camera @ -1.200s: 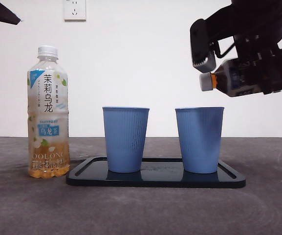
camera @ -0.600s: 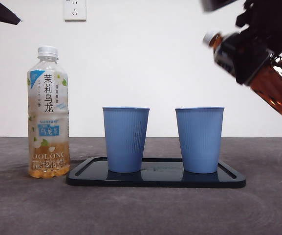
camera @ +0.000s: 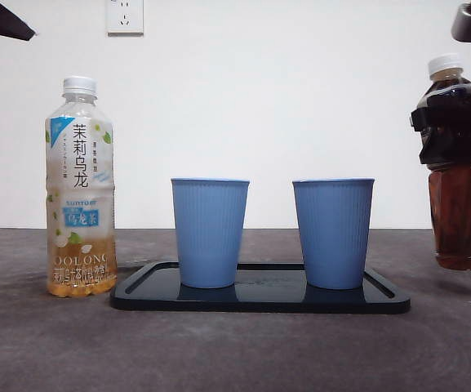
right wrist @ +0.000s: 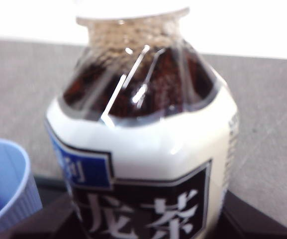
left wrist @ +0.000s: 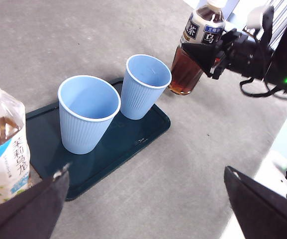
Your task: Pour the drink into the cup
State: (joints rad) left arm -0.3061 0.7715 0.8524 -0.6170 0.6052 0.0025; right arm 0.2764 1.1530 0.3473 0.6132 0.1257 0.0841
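Note:
My right gripper (camera: 457, 122) is shut on a dark tea bottle (camera: 462, 214) with a white cap, held upright at the far right, beside the right blue cup (camera: 333, 233). Its base is a little above the table. The left wrist view shows the bottle (left wrist: 195, 50) and that gripper (left wrist: 223, 52) just past the right cup (left wrist: 144, 84). The right wrist view is filled by the bottle (right wrist: 148, 149). A left blue cup (camera: 210, 233) stands beside the right one on a dark tray (camera: 259, 299). Both cups look empty. My left gripper (left wrist: 143, 214) is open, high above the table.
A pale oolong tea bottle (camera: 80, 188) with a white cap stands on the grey table left of the tray, and it shows in the left wrist view (left wrist: 1, 149). A white wall with a socket (camera: 125, 16) is behind. The left arm shows as a black tip (camera: 2, 20).
The dark bottle was tipped with its neck over the right cup. It has swung back upright and moved right and down, away from the cup. The cups and oolong bottle have not moved.

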